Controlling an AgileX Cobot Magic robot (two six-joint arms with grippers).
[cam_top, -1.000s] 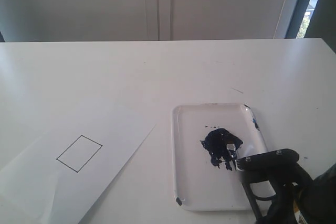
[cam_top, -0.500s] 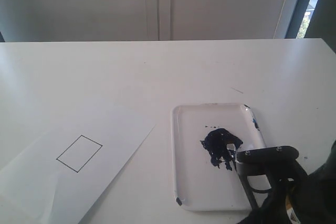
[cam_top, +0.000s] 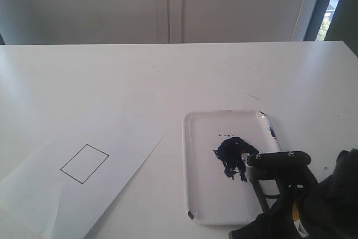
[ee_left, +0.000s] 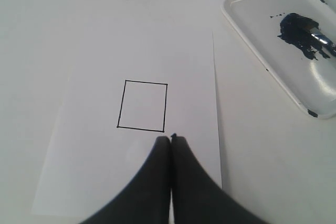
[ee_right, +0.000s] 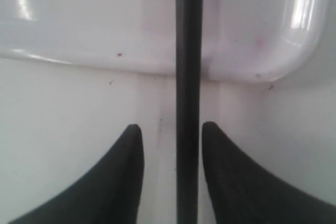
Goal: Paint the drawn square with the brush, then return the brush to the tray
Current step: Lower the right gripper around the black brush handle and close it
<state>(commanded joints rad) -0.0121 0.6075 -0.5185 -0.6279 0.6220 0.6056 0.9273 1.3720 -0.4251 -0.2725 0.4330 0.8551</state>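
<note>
The brush [ee_right: 188,51] lay with its painted tip in the dark blue paint blot [cam_top: 234,158] on the white tray [cam_top: 196,194]. Its black handle ran out over the tray's rounded rim and onto the white table [cam_top: 184,76]. The right gripper [ee_right: 171,128] was down low at that rim. Its two black fingers [ee_right: 128,174] were spread apart, one on either side of the handle, with a strip of white showing between the handle and at least one of them, so it was not gripping the brush. From the exterior view, the bulk of the right arm [cam_top: 319,205] covered the near right corner of the tray.

The drawn square [cam_top: 84,163] sat on the white paper sheet [cam_top: 128,144], well to the left of the tray, and its inside was plain white. The left gripper [ee_left: 170,140] was held high above the table, pointing nearly level towards the paper, its fingers pressed together with nothing between them.
</note>
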